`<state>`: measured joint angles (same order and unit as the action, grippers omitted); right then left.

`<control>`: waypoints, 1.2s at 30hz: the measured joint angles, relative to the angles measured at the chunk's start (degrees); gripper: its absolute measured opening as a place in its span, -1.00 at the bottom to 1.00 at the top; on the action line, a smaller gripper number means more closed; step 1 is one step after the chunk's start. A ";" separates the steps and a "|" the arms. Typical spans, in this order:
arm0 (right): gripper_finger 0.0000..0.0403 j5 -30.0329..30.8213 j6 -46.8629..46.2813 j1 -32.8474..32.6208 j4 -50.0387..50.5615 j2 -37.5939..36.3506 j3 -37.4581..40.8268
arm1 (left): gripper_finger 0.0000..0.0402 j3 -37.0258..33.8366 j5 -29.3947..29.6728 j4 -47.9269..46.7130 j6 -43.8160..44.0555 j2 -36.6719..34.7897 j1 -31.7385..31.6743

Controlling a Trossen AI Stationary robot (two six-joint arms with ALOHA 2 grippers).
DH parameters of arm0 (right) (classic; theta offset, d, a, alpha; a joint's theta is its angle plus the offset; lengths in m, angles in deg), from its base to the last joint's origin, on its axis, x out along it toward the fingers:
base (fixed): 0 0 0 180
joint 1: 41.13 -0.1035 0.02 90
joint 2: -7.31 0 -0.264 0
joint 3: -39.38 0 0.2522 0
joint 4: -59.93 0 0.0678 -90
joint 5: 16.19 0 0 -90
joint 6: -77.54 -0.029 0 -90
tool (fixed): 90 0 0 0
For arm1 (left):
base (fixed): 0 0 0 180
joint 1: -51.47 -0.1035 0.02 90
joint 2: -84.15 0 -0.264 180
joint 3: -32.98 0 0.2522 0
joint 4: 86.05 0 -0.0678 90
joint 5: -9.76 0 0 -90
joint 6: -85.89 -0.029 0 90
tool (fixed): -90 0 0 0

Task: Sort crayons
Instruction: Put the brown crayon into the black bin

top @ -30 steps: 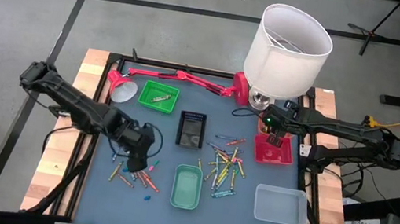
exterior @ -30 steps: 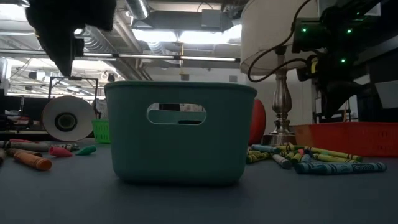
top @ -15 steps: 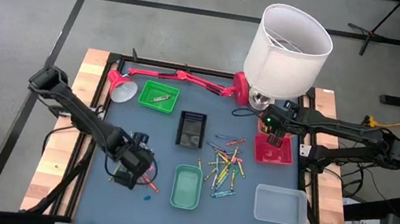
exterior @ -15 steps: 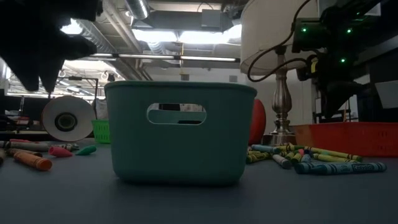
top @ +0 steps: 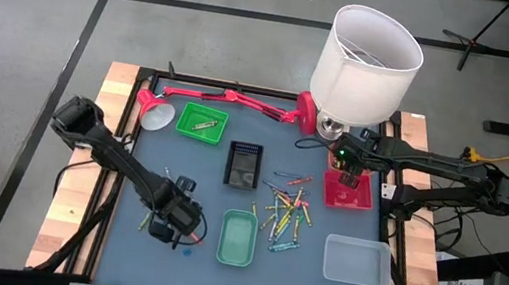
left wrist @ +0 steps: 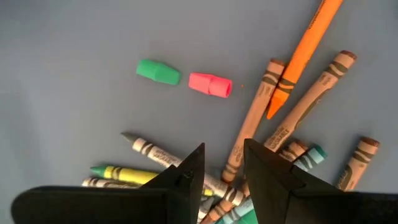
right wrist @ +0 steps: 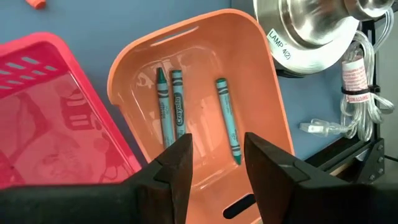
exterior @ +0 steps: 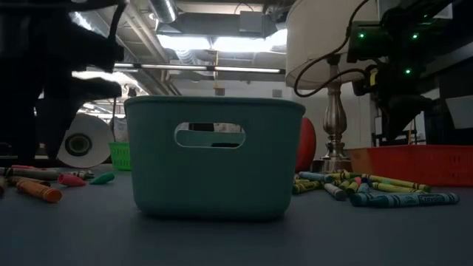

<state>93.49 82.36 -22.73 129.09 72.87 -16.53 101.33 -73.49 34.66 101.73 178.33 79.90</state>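
table (top: 123, 244): dark blue-grey mat in a black frame with wooden side rails, seen from above.

left gripper (top: 174, 220): low over the mat at about 7 o'clock from the table's middle, directly above a small scatter of crayons (left wrist: 252, 124). fingers parted by a narrow gap, nothing between them. under it in the wrist view: brown, orange, yellow, grey and teal sticks lying criss-crossed, and two loose stubs, one green (left wrist: 158, 71) and one pink (left wrist: 210, 84), lying apart from the heap.

right gripper (top: 349, 170): at about 3 o'clock, over the trays below the white-shaded lamp (top: 365, 63). fingers apart, holding nothing. its wrist view looks down into an orange tray (right wrist: 249, 74) with three teal crayons (right wrist: 228, 118) lying lengthwise, a pink tray (right wrist: 56, 118) just beside it.

main crayon pile (top: 286, 213): mixed colours, just right of centre, between the teal bin (top: 238, 238) at 6 o'clock and the red tray (top: 348, 190).

green tray (top: 202, 122): at 11 o'clock, one crayon inside.

black tray (top: 243, 164): near centre.

clear tray (top: 358, 261): at 4 o'clock.

red desk lamp (top: 230, 101): lying along the 12 o'clock edge, head toward 10 o'clock.

low view: teal bin (exterior: 214, 159) fills the middle; crayons on the mat to either side.
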 joint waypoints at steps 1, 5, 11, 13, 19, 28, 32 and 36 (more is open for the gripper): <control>-0.29 0.00 0.00 0.00 -0.02 0.00 0.00 | -0.52 0.00 -0.22 0.35 -0.02 0.44 0.00; -0.29 -0.04 0.00 0.00 0.00 0.00 0.00 | -0.52 0.00 -0.44 1.13 -0.02 2.12 0.02; -0.29 -0.04 0.00 0.00 -0.02 0.00 -0.02 | -0.52 0.01 -0.46 2.10 -0.02 2.61 0.00; -0.29 -0.04 0.00 0.01 -0.02 0.00 -0.02 | -0.52 0.02 -0.44 2.31 -0.03 2.61 0.00; -0.29 -0.04 0.00 0.00 -0.02 0.00 -0.02 | -0.52 0.02 -0.44 2.13 0.07 2.59 0.00; -0.29 -0.04 0.00 0.00 -0.02 0.00 -0.02 | -0.52 0.61 -0.45 0.20 0.52 1.57 0.00; -0.29 -0.04 0.00 0.00 -0.04 0.00 -0.02 | -0.52 2.01 -0.47 0.01 0.52 1.30 0.09; -0.29 -0.03 0.00 0.01 -0.05 0.00 -0.02 | -0.52 2.16 -0.47 0.40 0.55 1.30 0.26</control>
<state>93.46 82.36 -22.72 129.03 72.87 -16.55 103.49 -73.96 35.06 102.27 179.64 80.16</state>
